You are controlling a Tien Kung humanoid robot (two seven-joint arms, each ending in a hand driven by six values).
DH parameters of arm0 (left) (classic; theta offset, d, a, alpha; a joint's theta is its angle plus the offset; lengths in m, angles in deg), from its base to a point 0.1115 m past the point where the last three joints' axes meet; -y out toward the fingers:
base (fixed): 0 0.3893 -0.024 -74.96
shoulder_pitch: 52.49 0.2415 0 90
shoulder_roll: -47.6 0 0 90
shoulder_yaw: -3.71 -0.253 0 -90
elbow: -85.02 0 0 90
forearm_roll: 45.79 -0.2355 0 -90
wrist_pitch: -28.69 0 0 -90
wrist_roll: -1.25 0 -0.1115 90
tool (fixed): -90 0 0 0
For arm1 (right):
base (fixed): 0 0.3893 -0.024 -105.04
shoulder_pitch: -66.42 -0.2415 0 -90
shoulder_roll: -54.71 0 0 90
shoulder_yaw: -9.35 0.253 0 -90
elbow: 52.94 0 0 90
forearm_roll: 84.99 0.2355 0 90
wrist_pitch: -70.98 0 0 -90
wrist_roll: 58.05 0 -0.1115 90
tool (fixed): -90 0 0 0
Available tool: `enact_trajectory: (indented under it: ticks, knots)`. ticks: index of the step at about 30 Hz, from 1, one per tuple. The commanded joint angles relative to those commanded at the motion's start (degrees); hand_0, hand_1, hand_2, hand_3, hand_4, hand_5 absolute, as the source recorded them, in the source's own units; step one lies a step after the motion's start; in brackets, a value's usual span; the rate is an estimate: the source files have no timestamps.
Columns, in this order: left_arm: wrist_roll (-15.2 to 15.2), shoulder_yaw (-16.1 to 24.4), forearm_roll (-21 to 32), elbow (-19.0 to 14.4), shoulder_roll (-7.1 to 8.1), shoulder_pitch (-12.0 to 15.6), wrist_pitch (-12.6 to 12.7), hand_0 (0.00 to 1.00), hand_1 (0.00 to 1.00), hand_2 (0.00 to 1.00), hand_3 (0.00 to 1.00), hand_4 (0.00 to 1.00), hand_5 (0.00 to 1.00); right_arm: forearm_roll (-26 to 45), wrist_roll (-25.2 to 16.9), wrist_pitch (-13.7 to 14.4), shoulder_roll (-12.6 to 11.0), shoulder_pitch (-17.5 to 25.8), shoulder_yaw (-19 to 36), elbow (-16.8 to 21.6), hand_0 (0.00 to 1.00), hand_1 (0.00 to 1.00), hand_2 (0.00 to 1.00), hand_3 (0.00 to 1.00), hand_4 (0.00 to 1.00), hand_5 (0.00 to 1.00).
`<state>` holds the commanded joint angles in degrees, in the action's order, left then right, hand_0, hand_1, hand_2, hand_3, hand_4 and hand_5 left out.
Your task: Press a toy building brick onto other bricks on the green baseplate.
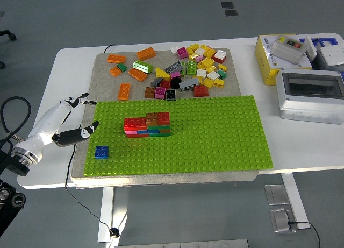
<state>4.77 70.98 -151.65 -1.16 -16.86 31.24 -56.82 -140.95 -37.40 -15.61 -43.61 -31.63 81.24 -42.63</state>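
The left hand is held spread and empty just left of the green baseplate, presumably to leave clear the stacked bricks seated left of centre, while loose bricks are heaped beyond.

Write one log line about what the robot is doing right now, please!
left hand: open, holding nothing, left of green baseplate | brick stack: on baseplate, untouched | blue brick: alone near corner | right hand: not in view
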Motion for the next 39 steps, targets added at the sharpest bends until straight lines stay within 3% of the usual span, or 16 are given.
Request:
enact_trajectory:
  ticks: [8, 16, 24, 30, 39]
  knots:
    - [-4.82, -4.66, -5.94, 1.21, 2.33, -1.87, -3.03, 0.998, 0.998, 0.998, 0.762, 0.702, 0.321, 0.26, -0.09, -0.02, -0.17, -0.14, -0.02, 0.0, 0.707, 0.633, 0.457, 0.741, 0.614, 0.998]
    - [-6.1, -9.75, -7.98, 2.56, 4.94, -4.44, -3.7, 0.998, 0.998, 0.998, 0.761, 0.699, 0.309, 0.8, -0.11, -0.06, -0.32, -0.26, -0.46, 0.0, 0.707, 0.634, 0.455, 0.741, 0.614, 0.998]
    - [-7.38, -11.47, -7.24, 0.65, 6.45, -5.08, -5.43, 0.998, 0.998, 0.998, 0.765, 0.706, 0.316, 0.62, -0.01, -0.18, -0.47, -0.29, -0.32, 0.0, 0.708, 0.634, 0.453, 0.741, 0.614, 0.998]
    - [-7.55, -11.3, -6.57, 0.12, 6.75, -4.75, -6.5, 0.998, 0.998, 0.998, 0.766, 0.723, 0.324, 0.73, -0.09, -0.17, -0.58, -0.31, -0.31, 0.0, 0.707, 0.634, 0.445, 0.741, 0.614, 0.998]
    - [-7.94, -11.55, -7.12, 0.8, 6.01, -4.61, -6.58, 0.998, 0.998, 0.998, 0.768, 0.73, 0.311, 0.63, -0.13, -0.2, -0.58, -0.29, -0.14, 0.0, 0.708, 0.634, 0.445, 0.741, 0.613, 0.998]
